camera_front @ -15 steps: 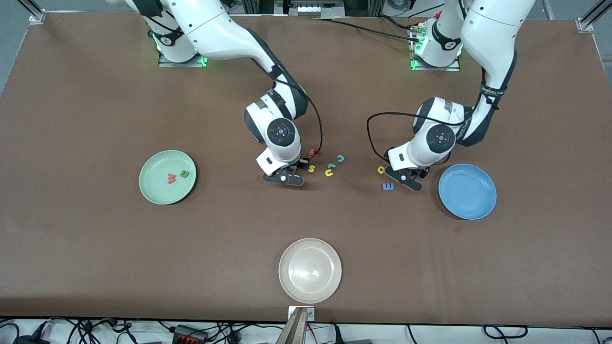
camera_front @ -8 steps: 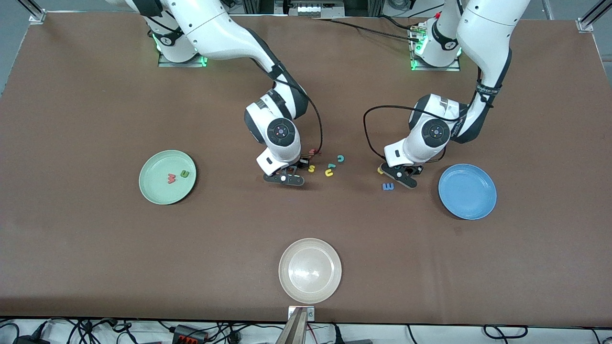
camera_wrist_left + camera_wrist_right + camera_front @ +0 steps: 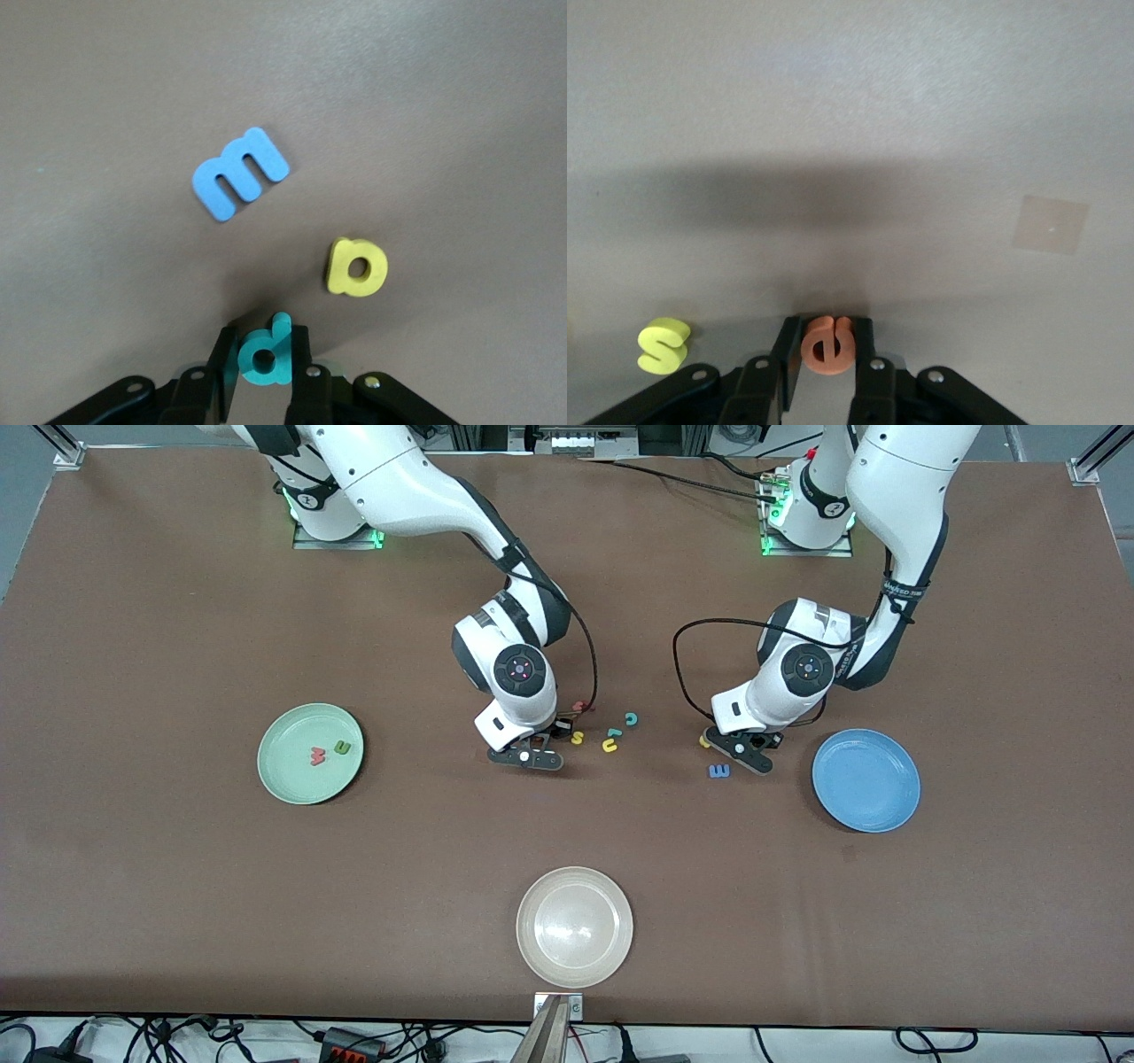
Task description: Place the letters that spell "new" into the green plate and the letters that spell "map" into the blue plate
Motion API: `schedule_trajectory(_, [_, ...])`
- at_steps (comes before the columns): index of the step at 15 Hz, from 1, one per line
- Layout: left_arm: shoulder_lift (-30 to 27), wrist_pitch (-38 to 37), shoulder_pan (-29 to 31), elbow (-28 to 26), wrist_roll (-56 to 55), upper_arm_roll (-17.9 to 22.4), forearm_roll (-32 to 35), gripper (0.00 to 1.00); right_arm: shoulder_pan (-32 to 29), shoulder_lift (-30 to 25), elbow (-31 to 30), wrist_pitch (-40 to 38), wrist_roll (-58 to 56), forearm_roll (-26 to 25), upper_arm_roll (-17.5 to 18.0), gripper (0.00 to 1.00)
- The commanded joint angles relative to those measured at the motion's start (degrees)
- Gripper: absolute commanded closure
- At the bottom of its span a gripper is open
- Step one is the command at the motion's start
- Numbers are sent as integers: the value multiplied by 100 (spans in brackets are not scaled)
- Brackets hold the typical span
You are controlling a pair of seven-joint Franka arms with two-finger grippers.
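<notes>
My left jaws (image 3: pixel 263 359) clamp the small flat teal letter p (image 3: pixel 264 354) just beside the yellow a (image 3: pixel 356 267) and blue m (image 3: pixel 239 173). My right jaws (image 3: pixel 827 347) clamp the orange e (image 3: pixel 827 343) near the yellow s (image 3: pixel 662 344), bare brown counter (image 3: pixel 177 886) around.

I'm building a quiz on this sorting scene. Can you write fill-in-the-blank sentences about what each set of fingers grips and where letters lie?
The left gripper has its fingers shut on the teal ____.
The right gripper has its fingers shut on the ____ e.
The green plate holds the w and the ____.
The blue plate holds ____ letters.

Missing: p; orange; n; no
</notes>
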Motion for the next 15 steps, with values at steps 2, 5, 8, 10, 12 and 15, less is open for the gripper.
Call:
schedule_trajectory(2, [-460, -1259, 93, 511, 8, 261, 307, 90, -318, -522, 54, -742, -462, 47, 18, 90])
schedule_trajectory(5, [-469, -1798, 399, 891, 26, 288, 1080, 89, -932, -936, -34, -1670, -1005, -23, -87, 90])
schedule_trajectory(8, [-381, -1641, 848, 900, 44, 271, 1590, 88, -1338, -1104, -296, -2097, -1938, -172, -570, 90])
schedule_trajectory(10, [-241, -1474, 1059, 900, 44, 271, 1645, 88, -1356, -1148, -499, -2097, -2525, -313, -938, 90])
schedule_trajectory(12, [-22, -1141, 1349, 882, 52, 253, 1654, 84, -1365, -1148, -666, -2088, -3263, -322, -1404, 90])
schedule_trajectory(15, [24, -1086, 1412, 882, 114, 236, 1645, 17, -1549, -1227, -938, -2009, -4100, -313, -1705, 90])
